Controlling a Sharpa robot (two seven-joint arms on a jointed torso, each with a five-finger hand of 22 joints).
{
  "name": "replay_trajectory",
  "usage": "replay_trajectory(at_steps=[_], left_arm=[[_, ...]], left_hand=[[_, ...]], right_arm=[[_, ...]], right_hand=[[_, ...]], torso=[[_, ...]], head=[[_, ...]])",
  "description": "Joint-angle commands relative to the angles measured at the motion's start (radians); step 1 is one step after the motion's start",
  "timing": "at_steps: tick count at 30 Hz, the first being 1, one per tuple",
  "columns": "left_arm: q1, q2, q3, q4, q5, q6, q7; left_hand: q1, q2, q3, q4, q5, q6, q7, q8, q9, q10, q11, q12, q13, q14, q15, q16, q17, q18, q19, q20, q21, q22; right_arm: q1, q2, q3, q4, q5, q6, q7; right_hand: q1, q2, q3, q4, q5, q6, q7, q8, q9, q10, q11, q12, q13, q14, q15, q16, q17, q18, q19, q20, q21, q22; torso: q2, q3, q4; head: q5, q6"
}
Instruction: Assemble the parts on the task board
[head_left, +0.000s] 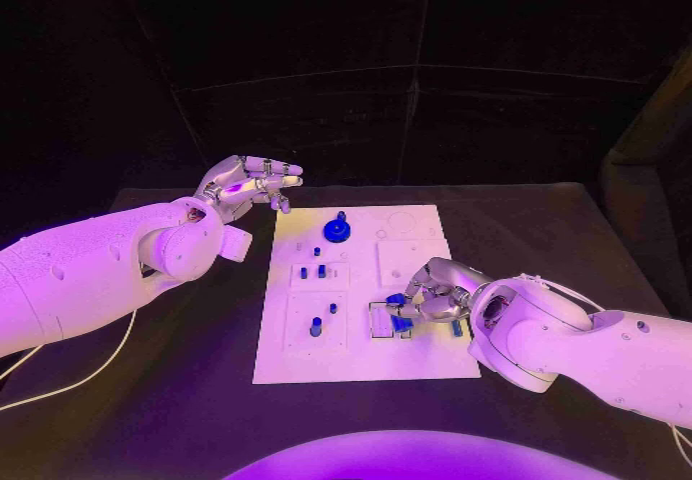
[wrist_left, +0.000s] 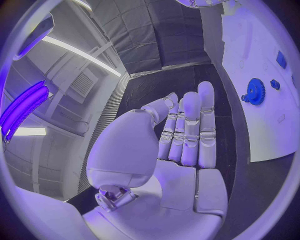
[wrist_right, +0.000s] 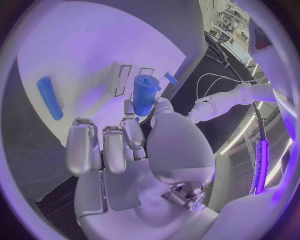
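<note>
Right now I see my right hand (head_left: 430, 292) over the task board (head_left: 418, 362), near its right edge, with thumb and a finger pinched on a blue cylindrical part (wrist_right: 144, 94) — the wrist view shows it held upright at the fingertips, the other fingers (wrist_right: 81, 147) curled beside it. A second blue rod (wrist_right: 49, 97) lies flat on the board, apart from that hand. My left hand (head_left: 248, 183) hangs above the table (head_left: 188, 400) off the board's far left corner, holding nothing; in its wrist view the fingers (wrist_left: 190, 130) stand straight and close side by side, thumb apart from them. A blue gear-like part (head_left: 336, 230) sits near the board's far edge, well apart from the left hand — small blue pieces (head_left: 315, 272) stand on the left half of the board.
</note>
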Motion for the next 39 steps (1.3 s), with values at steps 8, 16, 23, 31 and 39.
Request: replay_trajectory(at_steps=[8,16,23,31,39], left_arm=[[0.002,0.003,0.001,0.005,0.004,0.013,0.003],[0.002,0.004,0.001,0.005,0.004,0.014,0.004],[0.002,0.003,0.001,0.005,0.004,0.013,0.004],[0.002,0.002,0.001,0.005,0.004,0.014,0.004],[0.002,0.002,0.001,0.004,0.004,0.013,0.003]], left_hand=[[-0.007,0.0,-0.005,0.002,0.007,-0.006,0.0,0.006,-0.001,-0.008,0.001,0.006,-0.001,-0.006,0.003,0.003,-0.001,0.014,-0.006,-0.001,-0.005,-0.002],[-0.007,0.0,-0.005,0.002,0.007,-0.006,0.0,0.006,-0.001,-0.008,0.001,0.006,-0.001,-0.006,0.003,0.003,-0.001,0.014,-0.006,-0.001,-0.005,-0.002],[-0.007,0.0,-0.005,0.002,0.007,-0.006,0.0,0.006,-0.001,-0.008,0.001,0.006,-0.001,-0.006,0.003,0.003,-0.001,0.014,-0.006,-0.001,-0.005,-0.002],[-0.007,0.0,-0.005,0.002,0.007,-0.006,0.0,0.006,-0.001,-0.008,0.001,0.006,-0.001,-0.006,0.003,0.003,-0.001,0.014,-0.006,-0.001,-0.005,-0.002],[-0.007,0.0,-0.005,0.002,0.007,-0.006,0.0,0.006,-0.001,-0.008,0.001,0.006,-0.001,-0.006,0.003,0.003,-0.001,0.014,-0.006,-0.001,-0.005,-0.002]], right_arm=[[0.002,0.063,0.0,-0.034,-0.02,0.07,-0.064],[0.002,0.091,0.001,-0.055,-0.057,0.063,-0.092],[0.002,0.099,0.001,-0.063,-0.075,0.069,-0.103],[0.002,0.095,0.001,-0.061,-0.111,0.069,-0.113],[0.002,0.079,0.001,-0.048,-0.126,0.066,-0.094]], right_hand=[[-0.017,0.008,-0.022,-0.002,-0.069,0.01,-0.006,0.007,0.017,0.007,-0.006,-0.015,-0.003,0.062,-0.01,0.002,-0.001,-0.006,0.001,-0.008,0.005,0.002],[-0.053,0.014,-0.061,-0.001,-0.259,0.009,-0.007,0.009,0.035,0.01,-0.007,-0.023,0.001,0.062,-0.011,0.001,0.0,-0.006,0.0,-0.01,0.004,0.001],[-0.101,-0.016,-0.082,0.003,-0.438,0.003,-0.006,0.008,0.051,0.004,-0.005,-0.043,-0.005,0.06,-0.01,-0.003,-0.006,-0.005,-0.002,-0.009,0.0,-0.002],[-0.195,-0.14,-0.038,0.009,-0.56,-0.008,-0.003,0.005,0.062,-0.011,-0.003,-0.081,-0.026,0.059,-0.008,-0.008,-0.012,-0.003,-0.006,-0.007,-0.006,-0.011],[-0.166,-0.123,-0.015,0.006,-0.552,-0.011,-0.002,0.004,0.066,-0.013,-0.002,-0.088,-0.029,0.059,-0.007,-0.009,-0.012,-0.003,-0.006,-0.006,-0.007,-0.011]], torso=[[0.0,0.0008,0.0006],[0.001,0.0008,-0.0004],[0.001,0.0008,-0.0007],[0.0,0.001,-0.0013],[0.0,0.0017,-0.002]], head=[[0.005,0.003],[0.008,0.004],[0.009,0.003],[0.009,0.003],[0.008,0.003]])
